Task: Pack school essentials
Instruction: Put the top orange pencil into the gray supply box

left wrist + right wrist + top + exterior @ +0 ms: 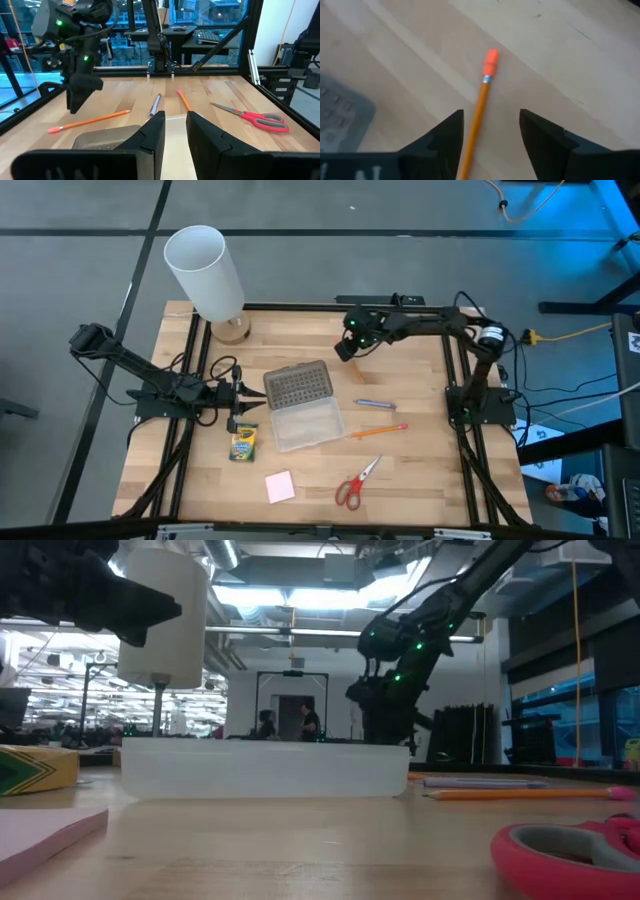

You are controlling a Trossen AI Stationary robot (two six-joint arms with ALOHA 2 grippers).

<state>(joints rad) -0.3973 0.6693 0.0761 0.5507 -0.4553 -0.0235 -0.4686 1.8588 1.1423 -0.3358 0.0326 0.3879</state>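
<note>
**Right arm poised over the far pencil**

Nearest me along the front edge lay the sticky-note pad [280,486] and the scissors [357,483]; behind them the crayon box [243,442], a second orange pencil [378,431] and the blue pen [375,403], all outside the clear case [305,420]; nothing was packed yet. The left gripper [240,394] waited just beside the case, fingers parted and empty. Farthest back, the right gripper [490,117] hovered about half open, holding nothing; the orange pencil [482,95] lay on the wood below, running up between its fingers, eraser end beyond the tips. I judged the pick was next: descend straight, keep the shaft centred, close near mid-length so it wouldn't roll or tip.
</note>
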